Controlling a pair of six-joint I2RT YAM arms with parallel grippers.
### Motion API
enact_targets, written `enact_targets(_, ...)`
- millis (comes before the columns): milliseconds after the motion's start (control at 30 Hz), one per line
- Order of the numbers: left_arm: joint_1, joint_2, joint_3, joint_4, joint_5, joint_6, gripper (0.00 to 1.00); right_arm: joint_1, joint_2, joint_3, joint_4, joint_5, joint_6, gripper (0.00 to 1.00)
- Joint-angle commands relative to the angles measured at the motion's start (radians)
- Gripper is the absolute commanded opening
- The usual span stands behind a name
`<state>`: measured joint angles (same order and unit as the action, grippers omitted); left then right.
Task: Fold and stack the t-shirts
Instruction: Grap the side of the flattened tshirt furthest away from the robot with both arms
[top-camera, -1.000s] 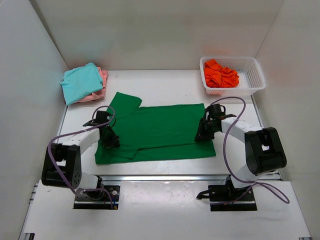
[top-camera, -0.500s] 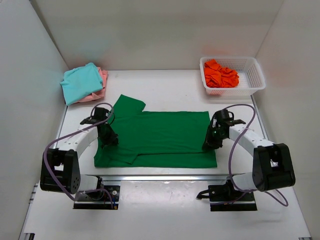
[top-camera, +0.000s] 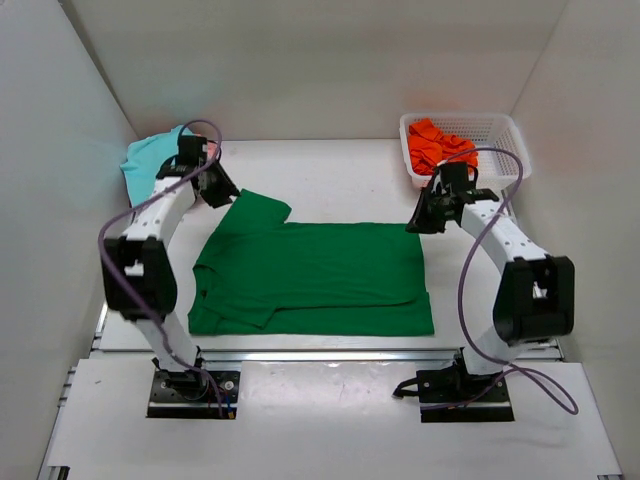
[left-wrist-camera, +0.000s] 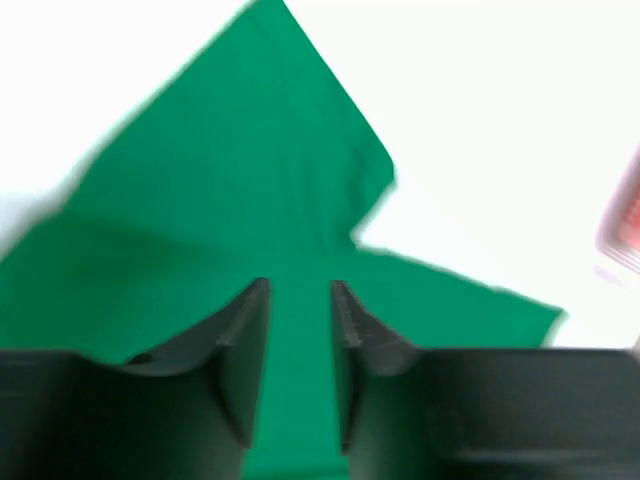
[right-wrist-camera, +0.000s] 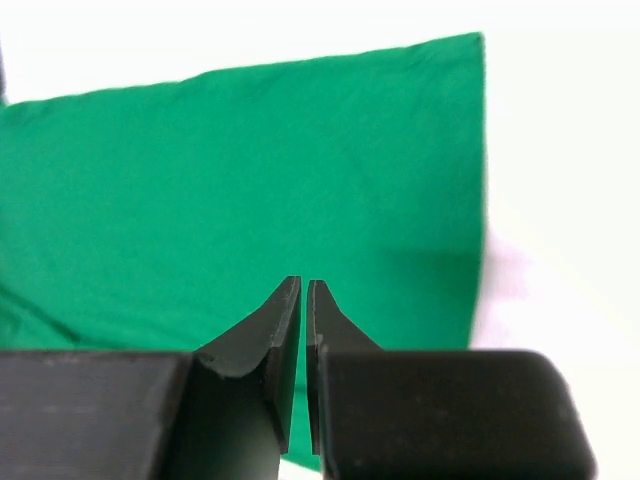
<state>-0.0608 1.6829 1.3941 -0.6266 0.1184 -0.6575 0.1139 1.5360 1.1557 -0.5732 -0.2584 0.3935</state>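
Observation:
A dark green t-shirt (top-camera: 310, 275) lies flat across the middle of the table, folded lengthwise, with one sleeve pointing to the back left. My left gripper (top-camera: 222, 190) hovers over that sleeve (left-wrist-camera: 230, 200); in the left wrist view it (left-wrist-camera: 300, 285) is open and empty, green cloth showing through the gap. My right gripper (top-camera: 415, 222) hangs above the shirt's back right corner (right-wrist-camera: 440, 120); seen from the right wrist it (right-wrist-camera: 303, 282) is shut on nothing. A teal t-shirt (top-camera: 145, 165) sits at the back left, partly behind the left arm. An orange t-shirt (top-camera: 440, 148) lies in the basket.
The white mesh basket (top-camera: 510, 150) stands at the back right corner. White walls close in the table on the left, back and right. A pink blur (left-wrist-camera: 625, 215) shows at the right edge of the left wrist view.
Both grippers have left the green shirt's near side and risen toward the back, the left to the sleeve, the right to the back right corner. The left opened, the right closed.

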Motion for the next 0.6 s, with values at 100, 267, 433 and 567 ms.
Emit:
enact_targets(100,0.042,0.279,0.279,-0.028,-0.054,0.136,0.47,-0.016,0.118,0.116,0.010,0.045,-0.051,0.05)
enact_targets(267,0.055,0.411,0.400,-0.042,-0.097,0.163,0.45,-0.031,0.185,0.157,-0.002,0.054,-0.056,0.07)
enact_targets(433,0.041,0.492,0.431,-0.067,-0.160,0.249,0.50,-0.043,0.236,0.211,-0.013,0.059,-0.064,0.07)
enact_targets(567,0.024,0.538,0.445,-0.097,-0.203,0.269,0.61,-0.053,0.280,0.260,-0.031,0.061,-0.068,0.07)
